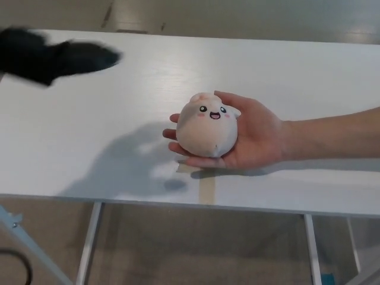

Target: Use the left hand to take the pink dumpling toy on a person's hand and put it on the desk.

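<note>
Blur hides the fingers of the left hand (56,59), so I cannot tell whether it is open or closed. Well to its right and nearer the robot, the pink dumpling toy (208,124) sits in a person's upturned palm (252,133) above the white desk (89,130).
</note>
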Robot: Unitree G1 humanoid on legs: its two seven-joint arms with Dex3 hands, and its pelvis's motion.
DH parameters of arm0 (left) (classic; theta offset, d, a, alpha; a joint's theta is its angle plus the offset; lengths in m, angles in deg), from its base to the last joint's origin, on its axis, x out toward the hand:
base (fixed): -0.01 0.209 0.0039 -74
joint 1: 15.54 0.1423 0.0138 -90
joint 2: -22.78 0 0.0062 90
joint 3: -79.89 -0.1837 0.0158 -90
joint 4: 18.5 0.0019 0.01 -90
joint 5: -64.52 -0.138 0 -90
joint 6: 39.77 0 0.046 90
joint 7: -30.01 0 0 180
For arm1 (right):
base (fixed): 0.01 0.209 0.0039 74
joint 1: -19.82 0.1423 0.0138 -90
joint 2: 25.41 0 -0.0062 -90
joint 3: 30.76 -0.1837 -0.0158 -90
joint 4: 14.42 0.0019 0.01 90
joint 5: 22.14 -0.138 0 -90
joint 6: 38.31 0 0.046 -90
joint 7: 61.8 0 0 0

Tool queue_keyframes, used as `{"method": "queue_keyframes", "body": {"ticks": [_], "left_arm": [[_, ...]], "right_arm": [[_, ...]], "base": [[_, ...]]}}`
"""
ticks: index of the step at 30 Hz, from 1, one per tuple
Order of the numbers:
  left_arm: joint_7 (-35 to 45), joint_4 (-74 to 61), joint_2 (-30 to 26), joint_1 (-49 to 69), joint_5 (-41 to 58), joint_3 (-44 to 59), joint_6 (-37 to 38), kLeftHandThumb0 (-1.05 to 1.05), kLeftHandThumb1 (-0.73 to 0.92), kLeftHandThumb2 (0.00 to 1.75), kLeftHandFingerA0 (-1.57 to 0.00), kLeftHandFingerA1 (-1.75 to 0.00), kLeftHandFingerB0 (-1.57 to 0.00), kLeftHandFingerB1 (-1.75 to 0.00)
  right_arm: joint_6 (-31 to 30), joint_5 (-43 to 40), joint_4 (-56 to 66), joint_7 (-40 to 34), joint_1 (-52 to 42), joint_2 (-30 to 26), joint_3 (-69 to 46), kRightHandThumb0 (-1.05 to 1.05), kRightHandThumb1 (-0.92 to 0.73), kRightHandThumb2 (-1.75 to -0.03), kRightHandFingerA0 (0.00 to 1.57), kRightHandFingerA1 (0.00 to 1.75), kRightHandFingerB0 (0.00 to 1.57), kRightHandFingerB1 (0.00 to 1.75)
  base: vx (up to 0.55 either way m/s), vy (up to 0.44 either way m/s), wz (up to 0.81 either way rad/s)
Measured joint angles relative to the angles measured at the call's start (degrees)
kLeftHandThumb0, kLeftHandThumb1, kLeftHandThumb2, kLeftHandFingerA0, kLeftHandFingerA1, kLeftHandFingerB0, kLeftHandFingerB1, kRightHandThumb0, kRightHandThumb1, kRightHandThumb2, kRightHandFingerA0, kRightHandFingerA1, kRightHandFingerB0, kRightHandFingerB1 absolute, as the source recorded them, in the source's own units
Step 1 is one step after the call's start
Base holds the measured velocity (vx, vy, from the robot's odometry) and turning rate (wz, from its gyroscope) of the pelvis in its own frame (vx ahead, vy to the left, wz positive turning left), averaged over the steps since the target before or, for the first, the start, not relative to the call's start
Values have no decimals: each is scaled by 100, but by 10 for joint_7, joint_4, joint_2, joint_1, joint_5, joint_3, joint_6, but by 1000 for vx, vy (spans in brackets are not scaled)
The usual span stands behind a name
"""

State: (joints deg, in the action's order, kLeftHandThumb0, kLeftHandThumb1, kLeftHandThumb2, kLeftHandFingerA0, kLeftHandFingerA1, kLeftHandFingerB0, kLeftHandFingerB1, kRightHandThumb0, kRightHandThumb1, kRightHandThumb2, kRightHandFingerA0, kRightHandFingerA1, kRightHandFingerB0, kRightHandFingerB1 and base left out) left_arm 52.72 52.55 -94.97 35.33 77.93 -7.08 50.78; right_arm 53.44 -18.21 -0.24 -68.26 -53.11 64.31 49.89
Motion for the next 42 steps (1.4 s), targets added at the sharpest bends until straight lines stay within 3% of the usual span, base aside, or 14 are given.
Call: {"method": "queue_keyframes", "body": {"ticks": [5,6,9,10,18,19,21,22,24,42], "left_arm": [[21,60,4,-87,-45,-92,-22,-57,45,54,-20,-31,-16,-27],[23,70,6,-96,-52,-104,-24,-61,39,67,-16,-38,-12,-34],[31,116,20,-132,-81,-157,-34,-64,39,68,-15,-38,-11,-34],[33,133,26,-143,-91,-175,-38,-61,44,55,-20,-31,-15,-27],[44,266,77,-188,-169,-294,-60,-63,43,55,-21,-31,-14,-28],[44,286,84,-192,-179,-307,-63,-65,38,68,-16,-37,-11,-34],[45,303,91,-194,-189,-319,-66,-64,37,68,-17,-37,-12,-34],[45,327,99,-197,-203,-336,-70,-30,15,80,-6,-50,-5,-49],[46,359,111,-200,-224,-355,-76,-30,15,80,-6,-50,-5,-49],[74,403,171,-188,-327,-395,-113,-29,16,80,-6,-50,-5,-49]], "right_arm": [[0,0,0,0,2,0,0,-22,-73,-61,70,47,54,42],[0,0,0,0,3,0,0,-22,-73,-61,70,47,54,42],[0,0,0,0,5,0,0,-22,-73,-61,70,47,56,42],[0,0,0,0,6,0,0,-22,-73,-61,70,47,56,42],[0,0,0,0,10,0,0,-22,-73,-61,69,47,55,42],[0,0,0,0,11,0,0,-22,-73,-61,69,47,54,42],[0,0,0,0,11,0,0,-22,-73,-61,69,47,54,42],[0,0,0,0,12,0,0,-22,-73,-61,69,47,54,42],[0,0,0,1,12,0,0,-22,-73,-61,69,47,55,42],[0,-2,1,2,13,0,-3,-22,-73,-61,69,46,55,42]], "base": [[0,0,0],[0,0,0],[0,0,0],[0,0,0],[0,0,0],[0,0,0],[0,0,0],[0,0,0],[0,0,0],[0,0,0]]}}
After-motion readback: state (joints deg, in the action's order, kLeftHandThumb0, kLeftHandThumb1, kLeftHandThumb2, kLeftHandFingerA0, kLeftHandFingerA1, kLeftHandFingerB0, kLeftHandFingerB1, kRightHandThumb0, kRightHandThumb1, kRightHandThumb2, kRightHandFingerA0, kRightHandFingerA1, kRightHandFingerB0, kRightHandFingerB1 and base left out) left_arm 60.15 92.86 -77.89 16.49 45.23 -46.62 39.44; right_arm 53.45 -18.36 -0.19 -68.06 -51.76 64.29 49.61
